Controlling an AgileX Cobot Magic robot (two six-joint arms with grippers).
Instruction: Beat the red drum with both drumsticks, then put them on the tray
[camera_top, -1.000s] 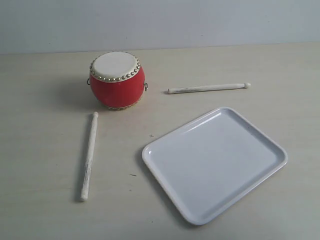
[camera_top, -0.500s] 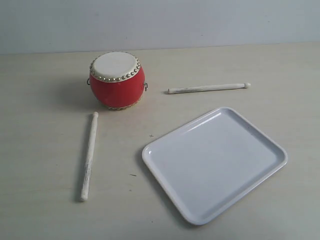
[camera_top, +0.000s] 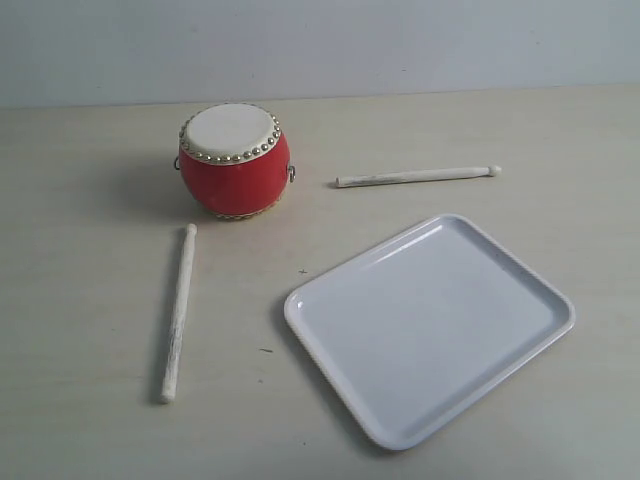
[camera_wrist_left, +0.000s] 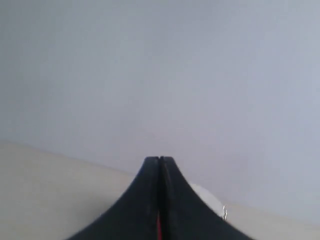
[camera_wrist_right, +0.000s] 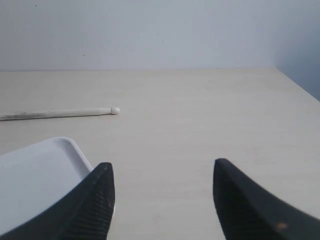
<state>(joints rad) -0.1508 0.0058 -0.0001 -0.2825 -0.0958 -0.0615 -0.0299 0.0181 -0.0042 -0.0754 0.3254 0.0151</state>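
The red drum (camera_top: 235, 160) stands upright at the back left of the table, cream skin up. One drumstick (camera_top: 178, 312) lies in front of it, pointing front to back. The other drumstick (camera_top: 417, 176) lies crosswise to the drum's right, and its knob end (camera_wrist_right: 114, 110) shows in the right wrist view. The white tray (camera_top: 430, 325) lies flat at the front right with nothing in it. Neither arm appears in the exterior view. My left gripper (camera_wrist_left: 160, 159) is shut with nothing in it; a sliver of the drum (camera_wrist_left: 207, 197) peeks behind it. My right gripper (camera_wrist_right: 162, 170) is open above bare table beside the tray's corner (camera_wrist_right: 65, 145).
A pale wall (camera_top: 320, 45) rises behind the table's far edge. The table's right edge (camera_wrist_right: 297, 85) shows in the right wrist view.
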